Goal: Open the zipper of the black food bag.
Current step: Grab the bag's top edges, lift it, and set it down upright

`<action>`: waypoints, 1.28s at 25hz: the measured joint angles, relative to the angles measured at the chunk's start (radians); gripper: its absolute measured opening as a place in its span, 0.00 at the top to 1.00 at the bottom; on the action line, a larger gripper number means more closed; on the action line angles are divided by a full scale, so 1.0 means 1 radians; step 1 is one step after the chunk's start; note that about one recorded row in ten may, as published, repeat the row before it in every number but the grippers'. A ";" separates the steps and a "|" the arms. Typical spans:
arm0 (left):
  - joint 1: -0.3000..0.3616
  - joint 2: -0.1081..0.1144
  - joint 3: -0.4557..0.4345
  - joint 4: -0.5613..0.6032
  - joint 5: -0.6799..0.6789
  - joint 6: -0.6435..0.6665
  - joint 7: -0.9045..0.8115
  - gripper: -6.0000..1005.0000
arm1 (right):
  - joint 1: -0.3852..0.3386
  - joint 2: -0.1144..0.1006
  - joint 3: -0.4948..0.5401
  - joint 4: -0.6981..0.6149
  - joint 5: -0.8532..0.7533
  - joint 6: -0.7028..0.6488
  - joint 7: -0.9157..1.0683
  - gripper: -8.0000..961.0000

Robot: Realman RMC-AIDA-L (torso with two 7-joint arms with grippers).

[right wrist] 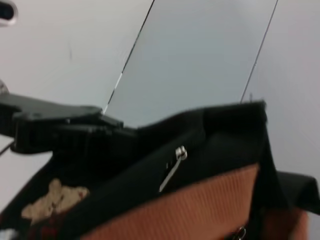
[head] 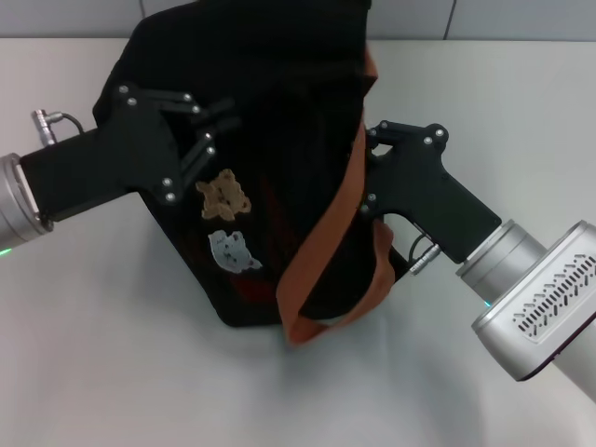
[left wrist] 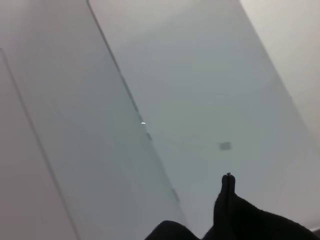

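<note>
Seen from the head camera, the black food bag (head: 270, 158) stands on the pale table (head: 112, 372), leaning, its bear patch (head: 223, 195) and pale patch (head: 233, 250) facing the camera and one orange-brown strap (head: 321, 251) looping down its near side. The left gripper (head: 219, 121) presses against the bag's left face above the bear patch, its fingers drawn close together on what appears to be a fold of fabric. The right gripper (head: 371, 163) lies against the bag's right side just behind the strap; its fingers are together. The zipper is not visible from the head camera. The right wrist view alone shows the small silvery zipper pull (right wrist: 179, 154) hanging from the bag's top edge, with the left gripper (right wrist: 107, 122) beyond it at the bag's far side and the wall behind. The left wrist view shows only a peak of black fabric (left wrist: 227, 200) against wall panels, consistent with pinched cloth, and no pull. Judged risks: the right gripper may have closed on the strap or loose cloth instead of the slim pull; the soft, leaning bag may tip or slide if pulled before it is steadied; a weak left-hand pinch may slip, letting the bag follow the pull so the zipper stays closed.
</note>
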 joint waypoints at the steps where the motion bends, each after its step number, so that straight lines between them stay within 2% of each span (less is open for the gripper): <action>1: 0.000 0.000 -0.018 -0.007 -0.001 0.000 0.002 0.93 | -0.001 0.000 0.002 -0.007 0.001 0.002 0.001 0.99; 12: 0.027 0.003 -0.164 -0.052 -0.004 -0.003 0.006 0.93 | -0.047 0.000 0.011 -0.114 0.006 0.006 0.109 0.99; 18: 0.039 0.007 -0.193 -0.052 -0.004 -0.004 0.007 0.93 | -0.072 0.000 0.028 -0.135 0.022 0.006 0.119 0.99; 26: 0.051 0.008 -0.224 -0.052 -0.004 -0.006 0.009 0.93 | -0.113 -0.003 0.131 -0.161 0.038 -0.002 0.135 0.99; 32: 0.055 0.009 -0.226 -0.052 -0.005 -0.008 0.011 0.93 | -0.118 -0.005 0.208 -0.193 0.038 -0.004 0.209 0.99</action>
